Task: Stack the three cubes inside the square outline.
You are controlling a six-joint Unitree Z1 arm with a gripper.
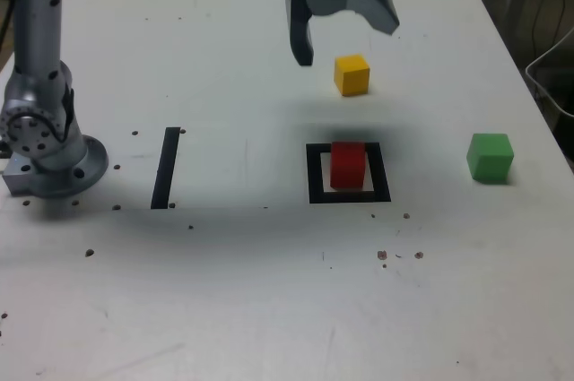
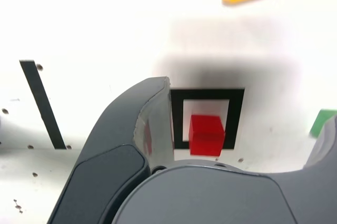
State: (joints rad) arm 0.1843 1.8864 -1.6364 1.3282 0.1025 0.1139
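Standing wide open, the gripper [image 1: 348, 45] hangs above the table [image 1: 224, 309]; red cube [image 1: 347, 166] inside square outline [image 1: 387, 175], yellow cube [image 1: 352, 75] behind it, green cube [image 1: 490, 158] well apart, exterior view's right.

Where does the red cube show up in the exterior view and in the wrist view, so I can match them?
Exterior view: the red cube is right of centre, at mid-height.
Wrist view: the red cube is seen between the open gripper's jaws, on the surface beyond them.
Shared landmark: the square outline, whose black tape frames the cube in the exterior view.
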